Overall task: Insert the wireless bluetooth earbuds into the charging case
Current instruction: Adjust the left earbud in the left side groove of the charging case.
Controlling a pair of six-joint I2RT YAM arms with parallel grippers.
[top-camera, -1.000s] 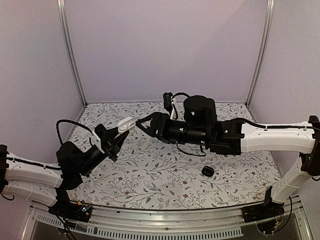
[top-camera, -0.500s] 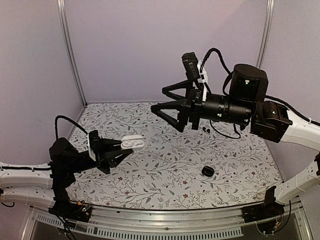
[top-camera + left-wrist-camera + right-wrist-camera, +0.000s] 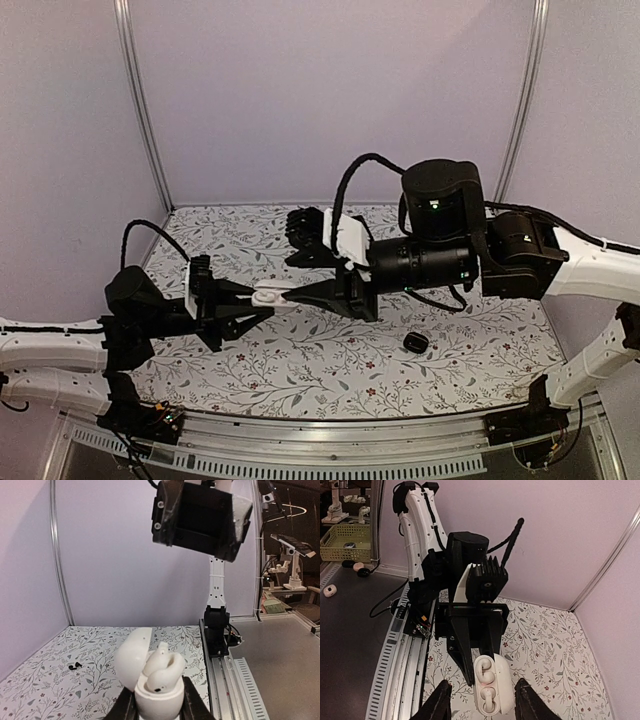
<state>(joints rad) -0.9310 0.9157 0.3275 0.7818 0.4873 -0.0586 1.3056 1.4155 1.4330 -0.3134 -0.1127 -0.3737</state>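
My left gripper [image 3: 262, 297] is shut on an open white pebble case [image 3: 270, 293] and holds it above the table. In the left wrist view the case [image 3: 159, 690] sits lid-up between my fingers with white earbuds [image 3: 162, 667] seated in it. My right gripper [image 3: 292, 280] is open, its jaws either side of the case's end without touching; in the right wrist view the case [image 3: 492, 682] lies just beyond its spread fingers [image 3: 439, 702]. Two tiny dark earbuds [image 3: 75, 666] lie on the table at the far side; in the top view the right arm hides them.
A black rounded case [image 3: 416, 342] lies on the flowered table [image 3: 300, 360] at the front right. The metal rail [image 3: 235, 680] runs along the near edge. Purple walls close the back and sides. The right gripper [image 3: 197, 515] hangs above and ahead of the left camera.
The right arm pulled up and back from the white case, then came down to it again, jaws open. The left gripper drew back, then moved right with the case.
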